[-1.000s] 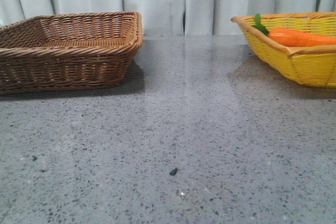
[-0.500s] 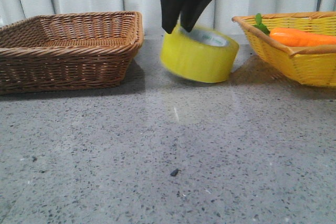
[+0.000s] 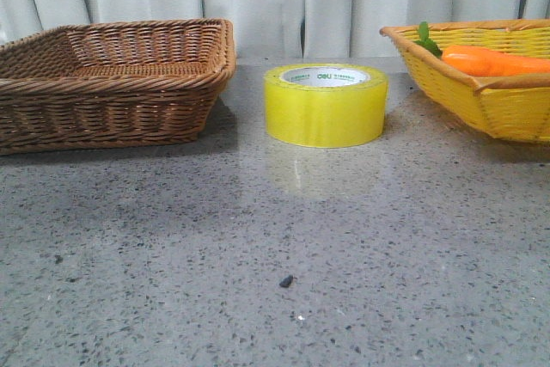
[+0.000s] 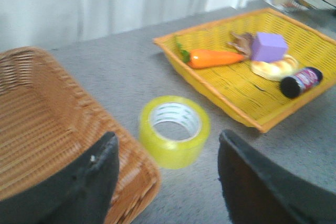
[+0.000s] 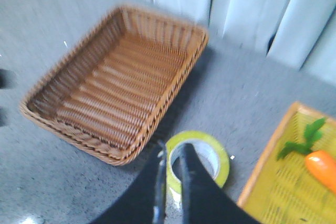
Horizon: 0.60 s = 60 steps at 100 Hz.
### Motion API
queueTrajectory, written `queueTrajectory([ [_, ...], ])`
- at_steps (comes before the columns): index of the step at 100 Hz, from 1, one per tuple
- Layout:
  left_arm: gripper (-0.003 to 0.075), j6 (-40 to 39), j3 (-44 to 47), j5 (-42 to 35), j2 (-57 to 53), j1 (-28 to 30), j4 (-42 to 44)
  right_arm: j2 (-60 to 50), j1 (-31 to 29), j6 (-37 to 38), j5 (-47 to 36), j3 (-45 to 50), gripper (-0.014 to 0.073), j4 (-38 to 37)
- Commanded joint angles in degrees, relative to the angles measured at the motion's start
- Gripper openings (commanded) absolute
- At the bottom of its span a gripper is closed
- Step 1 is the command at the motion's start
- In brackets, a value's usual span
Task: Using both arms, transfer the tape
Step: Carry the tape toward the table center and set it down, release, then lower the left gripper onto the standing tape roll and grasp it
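The yellow tape [image 3: 325, 109] lies flat on the grey table, white core up, between the two baskets. No gripper shows in the front view. In the left wrist view my left gripper [image 4: 168, 137] is wide open and empty, well above the tape [image 4: 174, 129], which shows between its fingers. In the right wrist view my right gripper [image 5: 173, 146] hangs high over the tape [image 5: 220, 158]. Its fingers are almost together, with only a thin slit between them and nothing in it. They cover part of the roll.
A brown wicker basket [image 3: 112, 83] stands at the left. A yellow basket [image 3: 490, 100] at the right holds an orange carrot [image 3: 494, 61], a purple block [image 4: 269, 46], a bread piece [image 4: 273, 67] and a small dark bottle [image 4: 300, 81]. Curtains hang behind.
The table was bare a second ago. Half a second ago a gripper held the tilted tape just above the table. Now the tape rests flat and that gripper has left the front view.
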Motion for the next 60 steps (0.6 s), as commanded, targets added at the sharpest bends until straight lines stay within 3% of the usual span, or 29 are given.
queueTrajectory([
  [1, 0.0386, 0.17, -8.15, -1.10, 6.97, -3.74, -2.20, -8.02, -0.22, -1.09, -2.92, 1.13, -0.0068, -1.52],
  [31, 0.0386, -2.32, -23.91, 0.00, 27.99, -13.31, -2.20, -19.28, -0.22, 3.09, 0.11, 10.84, -0.0068, -4.33],
  [46, 0.0386, -6.47, -26.33, 0.03, 34.66, -14.65, -0.29, -19.39, -0.22, 3.99, 6.09, 10.98, -0.0068, -4.46],
  [60, 0.0391, -6.58, -26.33, 0.90, 38.95, -14.65, 0.43, -19.50, -0.22, 4.16, 6.39, 10.98, -0.0068, -4.46],
])
